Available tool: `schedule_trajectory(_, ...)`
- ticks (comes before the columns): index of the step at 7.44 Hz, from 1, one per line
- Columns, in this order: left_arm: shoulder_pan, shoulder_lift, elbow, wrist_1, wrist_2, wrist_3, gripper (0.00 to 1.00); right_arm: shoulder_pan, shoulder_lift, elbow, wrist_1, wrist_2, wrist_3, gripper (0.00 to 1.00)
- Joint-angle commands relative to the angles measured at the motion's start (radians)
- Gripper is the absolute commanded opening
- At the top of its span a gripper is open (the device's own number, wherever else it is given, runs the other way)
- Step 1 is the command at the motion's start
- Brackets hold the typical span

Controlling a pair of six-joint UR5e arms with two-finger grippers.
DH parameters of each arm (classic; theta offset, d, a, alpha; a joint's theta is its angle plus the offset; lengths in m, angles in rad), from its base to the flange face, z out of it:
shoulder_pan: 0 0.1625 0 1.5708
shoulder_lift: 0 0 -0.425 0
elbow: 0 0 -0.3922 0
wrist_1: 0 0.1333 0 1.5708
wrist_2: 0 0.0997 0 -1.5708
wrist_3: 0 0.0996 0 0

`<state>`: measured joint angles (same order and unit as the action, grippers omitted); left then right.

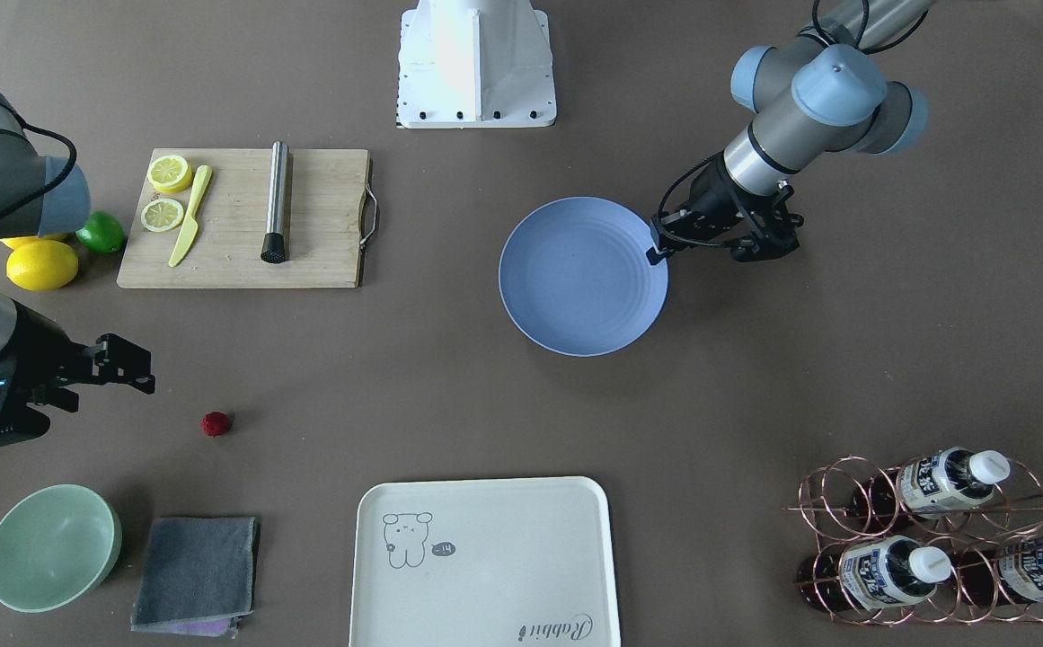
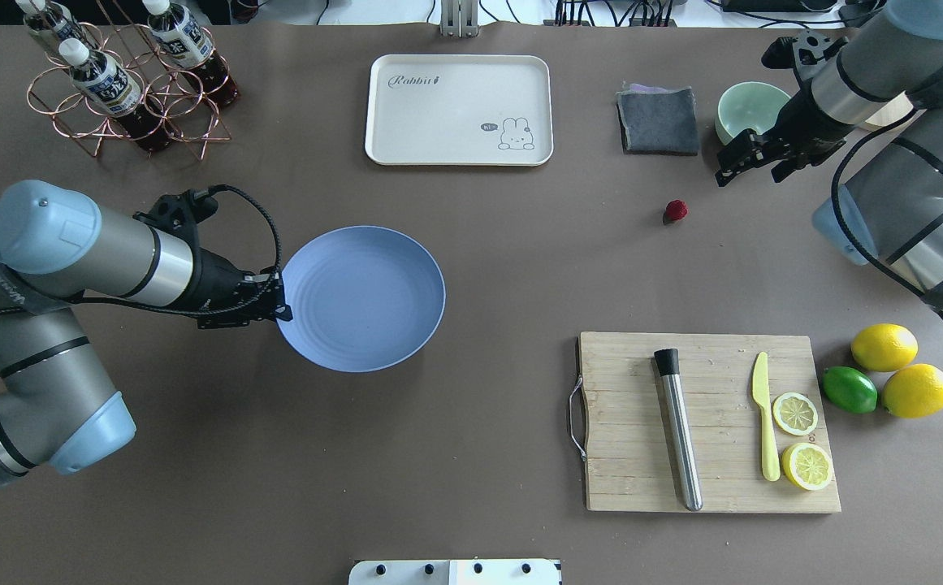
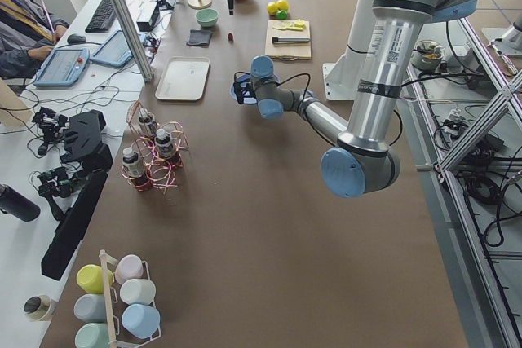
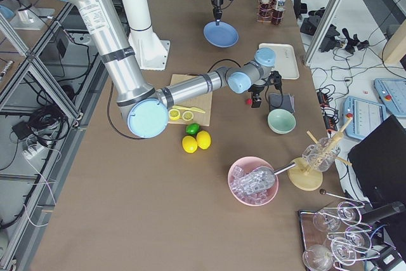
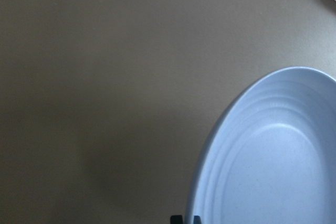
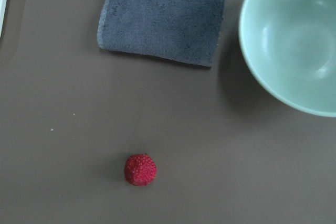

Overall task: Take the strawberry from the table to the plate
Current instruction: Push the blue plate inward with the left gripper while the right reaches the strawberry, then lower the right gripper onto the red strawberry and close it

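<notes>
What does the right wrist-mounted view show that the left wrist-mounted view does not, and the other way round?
Only the right wrist-mounted view: the tiny, bumpy, deep red strawberry lying on the matte brown-grey table, a dark grey cloth and a round pale green bowl.
Only the left wrist-mounted view: the round, shallow periwinkle-blue plate, with nothing on its visible part, and the dark tips of the left tool at the bottom edge, beside its rim.
Both: the table surface.

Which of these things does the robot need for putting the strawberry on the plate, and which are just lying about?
Needed: strawberry, blue plate, right gripper.
Lying about: green bowl, grey cloth, cream tray, cutting board, lemon slices, yellow knife, metal rod, lemons, lime, bottle rack.
</notes>
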<state>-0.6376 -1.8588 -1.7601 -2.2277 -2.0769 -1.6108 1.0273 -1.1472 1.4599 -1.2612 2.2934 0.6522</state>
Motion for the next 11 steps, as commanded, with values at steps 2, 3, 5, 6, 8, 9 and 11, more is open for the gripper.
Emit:
schedule_trajectory(2,0.126,-0.097,0.004,0.066,0.099,-0.076,0.0,-0.07,0.076,-0.094,0.039,-0.083,0.067,0.95)
schedule_trajectory(3,0.145,-0.095,0.004,0.066,0.136,-0.075,0.0,-0.093,0.086,-0.116,0.039,-0.115,0.067,0.95)
schedule_trajectory(5,0.173,-0.097,0.013,0.065,0.141,-0.075,0.0,-0.107,0.089,-0.122,0.039,-0.12,0.069,0.94)
schedule_trajectory(6,0.177,-0.1,0.016,0.065,0.141,-0.074,0.0,-0.11,0.113,-0.147,0.037,-0.126,0.069,0.94)
schedule_trajectory(8,0.18,-0.1,0.011,0.065,0.141,-0.069,0.97,-0.115,0.136,-0.188,0.039,-0.132,0.073,0.93)
schedule_trajectory(9,0.179,-0.1,0.004,0.065,0.14,-0.069,0.97,-0.118,0.138,-0.193,0.039,-0.138,0.073,0.9)
schedule_trajectory(11,0.174,-0.1,-0.007,0.066,0.138,-0.072,0.97,-0.122,0.127,-0.19,0.04,-0.14,0.075,0.78)
